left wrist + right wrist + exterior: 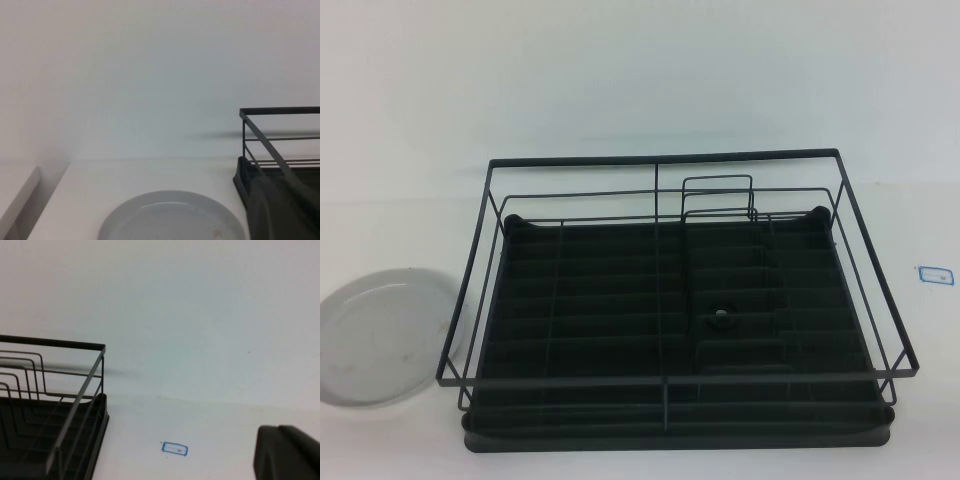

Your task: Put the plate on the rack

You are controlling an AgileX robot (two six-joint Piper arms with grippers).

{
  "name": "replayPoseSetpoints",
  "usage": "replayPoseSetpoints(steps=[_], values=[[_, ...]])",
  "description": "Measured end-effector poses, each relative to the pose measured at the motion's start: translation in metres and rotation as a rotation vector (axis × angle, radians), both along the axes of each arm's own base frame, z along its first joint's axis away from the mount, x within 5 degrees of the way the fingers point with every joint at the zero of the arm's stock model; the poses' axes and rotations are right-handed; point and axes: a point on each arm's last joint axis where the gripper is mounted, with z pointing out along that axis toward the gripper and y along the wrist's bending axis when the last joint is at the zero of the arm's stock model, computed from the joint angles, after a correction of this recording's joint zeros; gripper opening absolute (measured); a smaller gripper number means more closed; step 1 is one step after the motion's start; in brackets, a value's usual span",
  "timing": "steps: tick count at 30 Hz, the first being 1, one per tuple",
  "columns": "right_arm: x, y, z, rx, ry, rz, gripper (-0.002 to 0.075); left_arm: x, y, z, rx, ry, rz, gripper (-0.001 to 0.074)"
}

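The pale grey-white plate point(380, 335) lies flat on the white table, just left of the rack and apart from it. The black wire rack point(665, 158) with its ribbed tray base stands in the middle of the table and holds nothing. Neither arm shows in the high view. The left wrist view shows the plate point(172, 217) close below, the rack's corner point(280, 111) beside it, and a blurred dark part of my left gripper point(272, 200) in front of the rack. My right gripper point(280, 429) shows shut and empty, right of the rack point(55, 343).
A small blue-outlined label point(935, 273) lies on the table right of the rack, also in the right wrist view point(175, 449). Upright wire loops point(718, 195) stand at the rack's back. A white wall lies behind the table.
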Motion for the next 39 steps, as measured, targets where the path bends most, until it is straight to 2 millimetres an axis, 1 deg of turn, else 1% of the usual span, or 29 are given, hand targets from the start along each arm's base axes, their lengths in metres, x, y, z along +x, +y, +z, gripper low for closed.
replayPoseSetpoints(steps=[5, 8, 10, 11, 13, 15, 17, 18, 21, 23, 25, 30, 33, 36, 39], values=[[0.0, 0.0, 0.0, 0.0, 0.0, 0.0, 0.0019, 0.0, 0.0, 0.0, -0.01, -0.002, -0.001, 0.0001], [0.0, 0.0, 0.0, 0.007, -0.003, 0.0, 0.0019, 0.0, 0.001, 0.004, -0.172, -0.049, -0.01, 0.0001], [0.0, 0.0, 0.0, 0.044, -0.005, 0.0, 0.0019, 0.0, 0.0, 0.005, -0.228, -0.047, -0.016, 0.0001], [0.0, 0.0, 0.003, 0.061, -0.007, 0.001, 0.0019, -0.001, 0.0, 0.006, -0.241, -0.015, -0.02, 0.0001], [-0.003, 0.001, 0.016, 0.091, -0.022, 0.007, 0.0019, -0.005, -0.002, 0.021, -0.241, 0.027, -0.031, 0.0001], [-0.007, 0.002, 0.037, 0.097, -0.047, 0.014, 0.0019, -0.012, -0.003, 0.043, -0.225, 0.034, -0.04, 0.0], [-0.012, 0.002, 0.055, 0.097, -0.06, 0.021, 0.0019, -0.016, -0.003, 0.055, -0.195, 0.094, -0.034, 0.0001], [-0.013, 0.002, 0.064, 0.096, -0.051, 0.024, 0.0019, -0.015, -0.002, 0.061, -0.185, 0.145, -0.026, 0.0001], [-0.008, 0.003, 0.08, 0.094, 0.05, 0.029, 0.0019, -0.003, -0.001, 0.072, -0.217, 0.285, 0.008, 0.0001], [-0.001, 0.004, 0.085, 0.093, 0.161, 0.033, 0.0019, 0.007, 0.001, 0.077, -0.233, 0.328, 0.031, 0.0001], [0.01, 0.004, 0.086, 0.093, 0.279, 0.034, 0.0019, 0.019, 0.003, 0.08, -0.239, 0.355, 0.056, 0.0001], [0.041, 0.005, 0.088, 0.098, 0.493, 0.039, 0.0019, 0.057, 0.005, 0.08, -0.271, 0.485, 0.102, 0.0001], [0.055, 0.007, 0.092, 0.097, 0.61, 0.067, 0.0019, 0.078, 0.005, 0.08, -0.265, 0.548, 0.112, 0.0001], [0.066, 0.01, 0.097, 0.081, 0.715, 0.11, 0.0019, 0.102, 0.005, 0.088, -0.244, 0.581, 0.12, 0.0001], [0.073, 0.013, 0.099, 0.074, 0.811, 0.144, 0.0019, 0.128, 0.006, 0.103, -0.228, 0.613, 0.127, 0.0001]])
